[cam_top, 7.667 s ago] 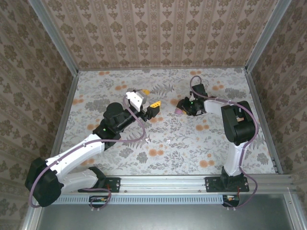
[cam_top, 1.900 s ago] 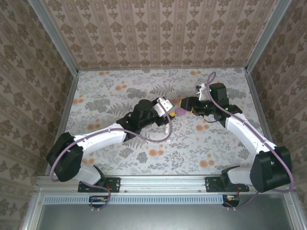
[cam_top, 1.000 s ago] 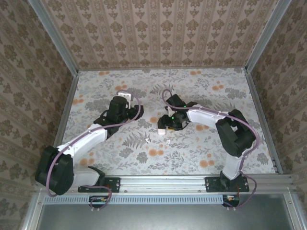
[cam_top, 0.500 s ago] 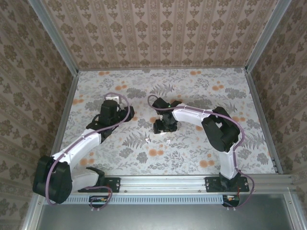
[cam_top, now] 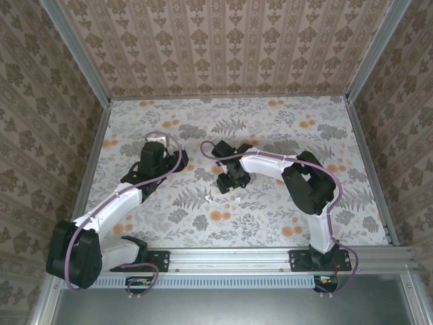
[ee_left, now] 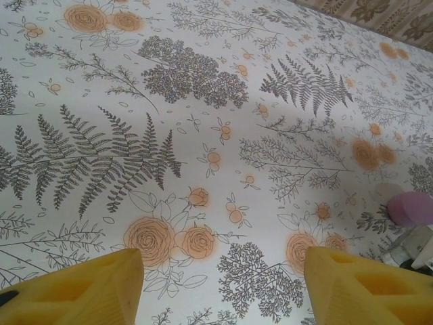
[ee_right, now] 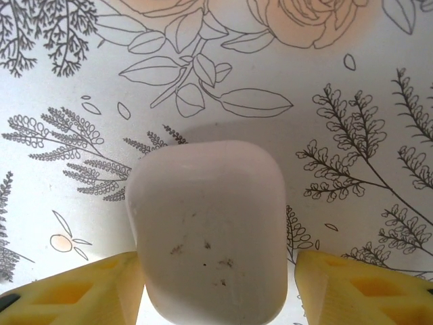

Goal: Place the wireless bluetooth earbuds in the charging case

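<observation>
A closed white charging case (ee_right: 206, 230) lies on the flowered table between my right gripper's (ee_right: 220, 288) yellow fingers. The left finger (ee_right: 88, 288) is against the case's side. The right finger (ee_right: 352, 284) stands a little off it, so the jaws are open around the case. From above, the right gripper (cam_top: 226, 179) is about at the table's centre. A tiny white earbud (cam_top: 208, 197) lies on the table just in front of it. My left gripper (ee_left: 223, 291) hovers open over bare tablecloth with nothing between its fingers. It is further left in the top view (cam_top: 173, 162).
A rounded pink piece (ee_left: 413, 206) sits at the right edge of the left wrist view, beside grey-white hardware (ee_left: 413, 247). Patterned walls enclose the table (cam_top: 270, 128) on three sides. A metal rail (cam_top: 230, 256) runs along the near edge.
My right gripper has slid left with the white case between its fingers, and its jaws have widened. My left arm has drawn back to the left.
</observation>
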Robot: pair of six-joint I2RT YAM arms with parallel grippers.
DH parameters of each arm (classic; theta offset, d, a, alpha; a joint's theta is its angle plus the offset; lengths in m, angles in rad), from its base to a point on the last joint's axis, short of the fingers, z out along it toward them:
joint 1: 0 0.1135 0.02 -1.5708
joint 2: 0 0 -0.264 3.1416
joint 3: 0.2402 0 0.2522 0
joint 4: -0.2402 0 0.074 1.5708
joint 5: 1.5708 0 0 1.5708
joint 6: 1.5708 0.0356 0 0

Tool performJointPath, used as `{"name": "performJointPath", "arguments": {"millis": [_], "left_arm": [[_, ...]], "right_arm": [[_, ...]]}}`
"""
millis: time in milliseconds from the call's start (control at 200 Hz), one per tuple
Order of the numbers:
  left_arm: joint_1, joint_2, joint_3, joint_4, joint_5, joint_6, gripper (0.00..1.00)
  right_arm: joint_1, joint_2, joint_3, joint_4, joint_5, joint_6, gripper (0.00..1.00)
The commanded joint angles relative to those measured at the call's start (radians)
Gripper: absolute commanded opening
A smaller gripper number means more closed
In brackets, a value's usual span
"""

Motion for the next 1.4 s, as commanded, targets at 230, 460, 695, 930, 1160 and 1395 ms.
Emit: {"name": "performJointPath", "arguments": {"millis": [230,460,695,930,1160,1395], "left_arm": [[0.007,-0.018,-0.001,-0.003,0.003,-0.02,0.65],[0.011,-0.012,0.012,-0.012,0.024,-0.026,0.65],[0.011,-0.02,0.044,0.035,0.158,-0.017,0.65],[0.002,-0.052,0.076,0.115,0.291,0.009,0.65],[-0.019,-0.063,0.106,0.176,0.462,0.041,0.65],[-0.098,-0.062,0.171,0.174,0.602,0.089,0.68]], "right_arm": [[-0.017,0.031,-0.007,0.066,0.008,-0.097,0.55],[-0.026,-0.072,-0.091,0.16,-0.007,-0.107,0.46],[-0.042,-0.381,-0.321,0.454,-0.104,-0.26,0.44],[-0.042,-0.681,-0.506,0.672,-0.155,-0.574,0.43],[-0.036,-0.861,-0.616,0.81,-0.131,-0.758,0.42],[-0.03,-0.885,-0.606,0.786,-0.073,-0.808,0.42]]}}
